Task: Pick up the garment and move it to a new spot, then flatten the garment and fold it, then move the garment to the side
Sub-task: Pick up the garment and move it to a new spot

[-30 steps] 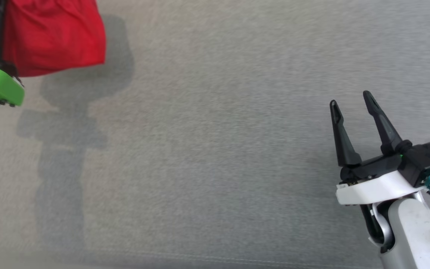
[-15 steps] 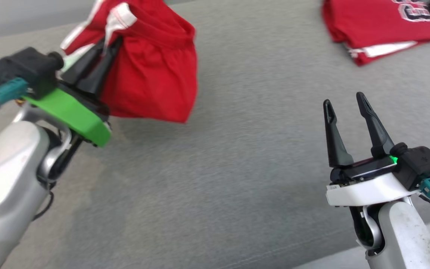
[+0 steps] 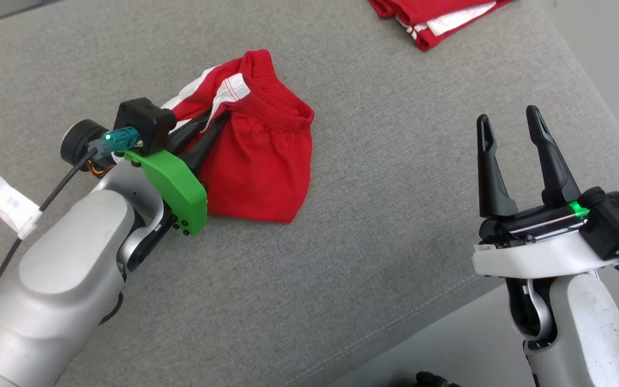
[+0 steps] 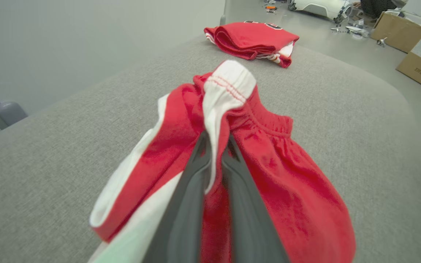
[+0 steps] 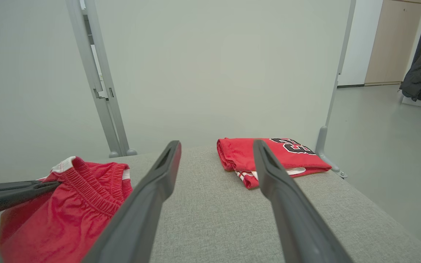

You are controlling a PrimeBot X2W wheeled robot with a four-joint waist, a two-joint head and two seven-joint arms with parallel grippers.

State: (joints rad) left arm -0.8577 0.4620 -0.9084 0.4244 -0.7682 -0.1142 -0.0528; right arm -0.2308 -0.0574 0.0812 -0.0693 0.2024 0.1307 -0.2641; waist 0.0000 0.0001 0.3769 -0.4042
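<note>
The garment (image 3: 266, 161) is a pair of red shorts with white side stripes and an elastic waistband, bunched over the grey cushion (image 3: 374, 226). My left gripper (image 3: 220, 115) is shut on a white stripe fold near the waistband. In the left wrist view the cloth of the garment (image 4: 287, 190) drapes over both sides of my left gripper (image 4: 216, 138). I cannot tell whether its lower edge touches the cushion. My right gripper (image 3: 507, 115) stands open and empty at the right, well apart from the shorts. The right wrist view shows the garment (image 5: 68, 212) at lower left and my right gripper (image 5: 216, 144) open.
A folded red jersey (image 3: 438, 16) (image 4: 254, 38) (image 5: 272, 155) lies at the cushion's far right. The cushion's rounded edge (image 3: 599, 107) drops to the floor at right and front. Cardboard boxes (image 4: 420, 54) stand on the floor beyond. Grey frame posts (image 5: 101, 80) rise behind.
The head camera has swung, so the whole picture shifted. My left gripper stays shut on the shorts, which hang lower toward the cushion. The right gripper stays open.
</note>
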